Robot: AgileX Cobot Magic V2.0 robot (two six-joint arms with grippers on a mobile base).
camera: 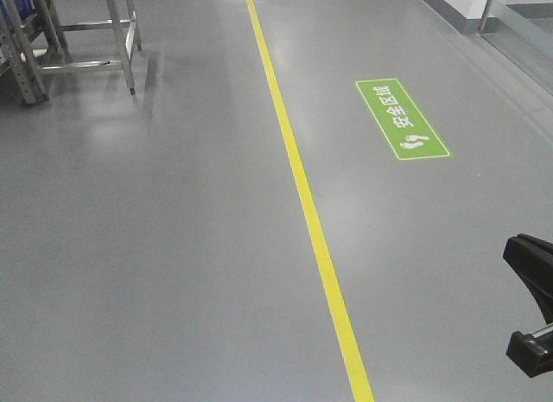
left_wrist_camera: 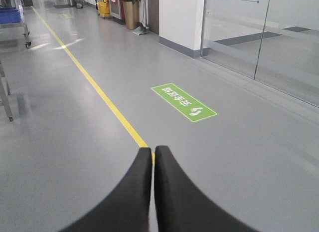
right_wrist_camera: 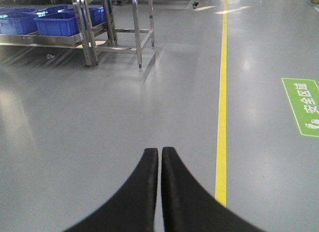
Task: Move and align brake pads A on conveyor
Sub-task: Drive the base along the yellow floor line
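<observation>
left pincer, right pincer: pressed together | yellow line, green sign, steel rack

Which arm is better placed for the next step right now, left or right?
Neither yet. The left gripper and right gripper are both shut, empty, pointing over grey floor by the yellow line; no brake pads or conveyor show in any view.
</observation>
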